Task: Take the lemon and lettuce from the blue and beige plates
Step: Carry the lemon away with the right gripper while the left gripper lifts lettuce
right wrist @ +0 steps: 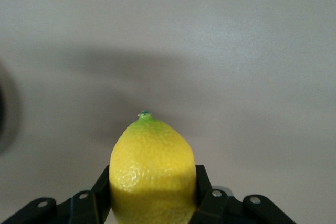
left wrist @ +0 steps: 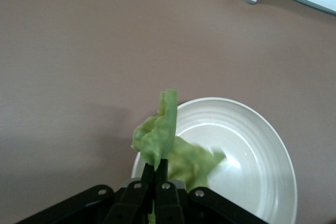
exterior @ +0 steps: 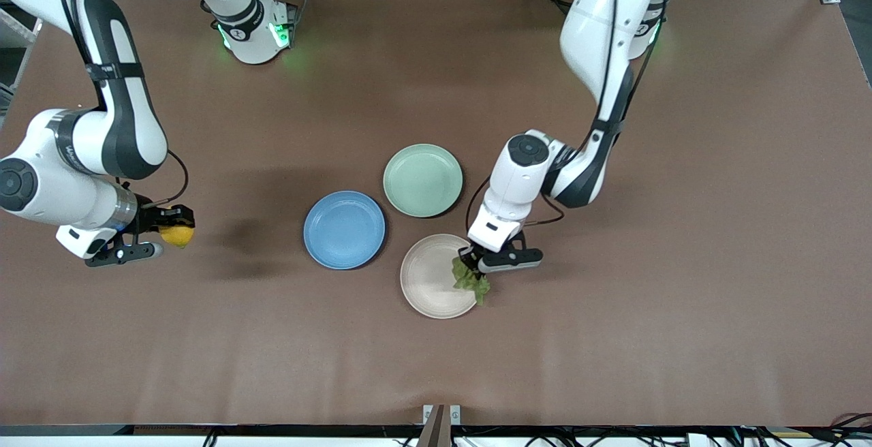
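- Right gripper (exterior: 165,232): closed on the lemon (exterior: 178,235), fingers pressed against both flanks in the right wrist view (right wrist: 152,169). It hangs over bare table (exterior: 613,338) toward the right arm's end, well apart from the plates.
- Blue plate (exterior: 344,230): bare, nothing on it.
- Left gripper (exterior: 477,261): fingers pinched tight on 1 edge of the lettuce (exterior: 471,281); the left wrist view shows the leaf (left wrist: 157,140) rising from the closed tips while its lower part droops over the beige plate (left wrist: 262,145).
- Beige plate (exterior: 436,276): the lettuce hangs at its rim on the side toward the left arm's end; whether the leaf tip touches the plate, cannot tell.
- Pale green plate (exterior: 422,180): bare, just beside the other 2, farther from the front camera.
- Judgement: both picks look made; only carrying away remains.
- Risk 1: the lettuce is held by a thin margin, so a quick swing could tear it or let it slide free.
- Risk 2: a drooping leaf dragged across the rim could snag and shift the beige plate.
- Risk 3: the lemon is round and smooth; any easing of grip could let it roll out.
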You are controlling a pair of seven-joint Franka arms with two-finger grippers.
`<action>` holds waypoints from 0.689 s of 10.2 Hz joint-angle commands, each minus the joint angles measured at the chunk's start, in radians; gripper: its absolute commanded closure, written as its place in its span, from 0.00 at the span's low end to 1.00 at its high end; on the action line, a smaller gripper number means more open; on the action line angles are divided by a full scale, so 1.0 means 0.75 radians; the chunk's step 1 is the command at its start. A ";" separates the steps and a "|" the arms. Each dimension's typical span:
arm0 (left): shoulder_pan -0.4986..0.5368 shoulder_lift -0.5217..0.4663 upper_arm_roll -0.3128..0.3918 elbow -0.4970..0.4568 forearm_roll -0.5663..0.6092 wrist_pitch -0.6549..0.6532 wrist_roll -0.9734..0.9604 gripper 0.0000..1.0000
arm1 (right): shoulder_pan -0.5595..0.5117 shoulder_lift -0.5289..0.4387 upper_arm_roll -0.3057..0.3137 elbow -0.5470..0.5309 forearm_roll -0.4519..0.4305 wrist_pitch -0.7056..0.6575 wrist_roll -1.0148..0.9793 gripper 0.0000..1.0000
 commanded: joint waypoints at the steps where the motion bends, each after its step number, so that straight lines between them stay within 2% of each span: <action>1: 0.017 -0.251 -0.002 -0.107 0.019 -0.266 0.030 1.00 | -0.005 0.005 0.011 -0.169 -0.013 0.213 -0.021 0.83; 4: 0.133 -0.390 -0.006 -0.087 0.011 -0.520 0.164 1.00 | -0.005 0.082 0.011 -0.182 -0.009 0.283 -0.019 0.82; 7: 0.258 -0.407 -0.006 -0.042 0.000 -0.707 0.347 1.00 | -0.003 0.152 0.011 -0.180 0.010 0.332 -0.007 0.78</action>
